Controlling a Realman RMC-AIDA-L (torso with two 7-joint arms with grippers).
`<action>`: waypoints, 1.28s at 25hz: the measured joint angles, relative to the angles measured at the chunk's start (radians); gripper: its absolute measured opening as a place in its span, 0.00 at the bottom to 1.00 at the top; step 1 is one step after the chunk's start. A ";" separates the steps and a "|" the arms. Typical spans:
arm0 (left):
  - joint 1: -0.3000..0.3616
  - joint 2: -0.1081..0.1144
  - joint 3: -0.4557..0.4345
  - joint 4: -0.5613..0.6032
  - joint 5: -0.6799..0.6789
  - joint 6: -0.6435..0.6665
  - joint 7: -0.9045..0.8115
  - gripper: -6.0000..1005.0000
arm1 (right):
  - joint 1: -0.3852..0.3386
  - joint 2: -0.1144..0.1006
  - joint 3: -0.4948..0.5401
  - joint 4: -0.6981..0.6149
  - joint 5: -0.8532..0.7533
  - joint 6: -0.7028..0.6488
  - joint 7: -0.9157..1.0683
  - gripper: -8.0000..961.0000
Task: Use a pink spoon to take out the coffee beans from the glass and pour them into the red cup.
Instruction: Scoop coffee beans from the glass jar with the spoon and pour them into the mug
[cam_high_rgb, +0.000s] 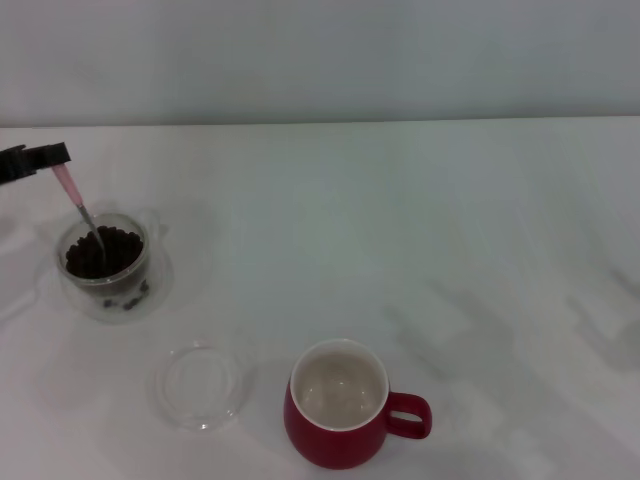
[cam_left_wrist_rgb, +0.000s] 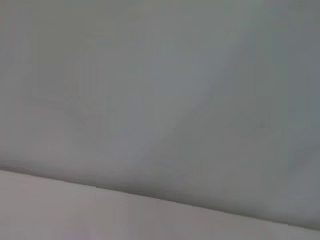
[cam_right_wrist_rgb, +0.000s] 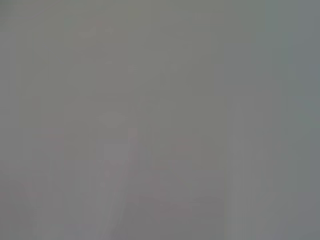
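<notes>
In the head view my left gripper (cam_high_rgb: 48, 156) comes in from the far left edge, shut on the top of the pink spoon (cam_high_rgb: 73, 193). The spoon slants down into the glass (cam_high_rgb: 103, 265), its metal bowl buried in the heap of dark coffee beans (cam_high_rgb: 105, 250). The glass is clear, with a small handle toward the back right. The red cup (cam_high_rgb: 340, 405) stands near the front, cream inside, handle pointing right, with nothing in it. The right gripper is out of view. Both wrist views show only blank grey surfaces.
A flat clear glass dish (cam_high_rgb: 201, 386) lies just left of the red cup. The white table (cam_high_rgb: 450, 250) runs back to a pale wall.
</notes>
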 joint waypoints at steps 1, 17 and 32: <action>0.009 -0.004 0.000 -0.003 -0.018 0.000 -0.001 0.13 | 0.001 0.000 0.000 -0.001 0.000 0.005 0.000 0.77; 0.139 -0.073 -0.113 -0.046 -0.142 0.012 -0.042 0.13 | 0.012 -0.017 0.000 -0.002 0.000 0.031 0.014 0.77; 0.234 -0.094 -0.117 -0.058 -0.336 0.062 -0.020 0.13 | 0.025 -0.024 0.000 -0.002 0.000 0.035 0.016 0.77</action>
